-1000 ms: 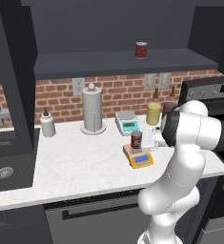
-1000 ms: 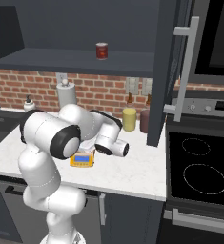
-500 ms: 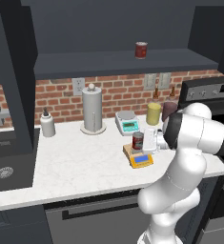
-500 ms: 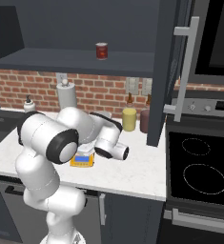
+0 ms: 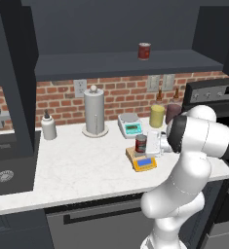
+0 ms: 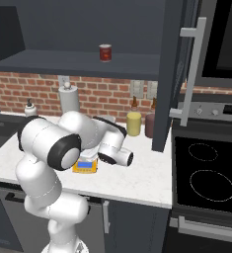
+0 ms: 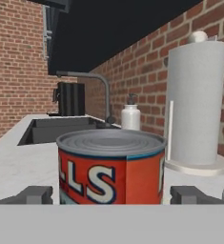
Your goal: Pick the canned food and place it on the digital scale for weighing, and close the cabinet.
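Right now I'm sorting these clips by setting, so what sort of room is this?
A rendered home kitchen, by the look of it: a sink with a tall faucet, a stovetop beside the white counter, and a brick backsplash under dark wall cabinets.

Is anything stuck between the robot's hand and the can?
No. The canned food stands on the digital scale, right between the gripper's open fingertips, with nothing between them.

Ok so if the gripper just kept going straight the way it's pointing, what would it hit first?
The canned food: it stands on the digital scale, right between the open fingertips of the gripper. Farther along, probably the paper towel roll.
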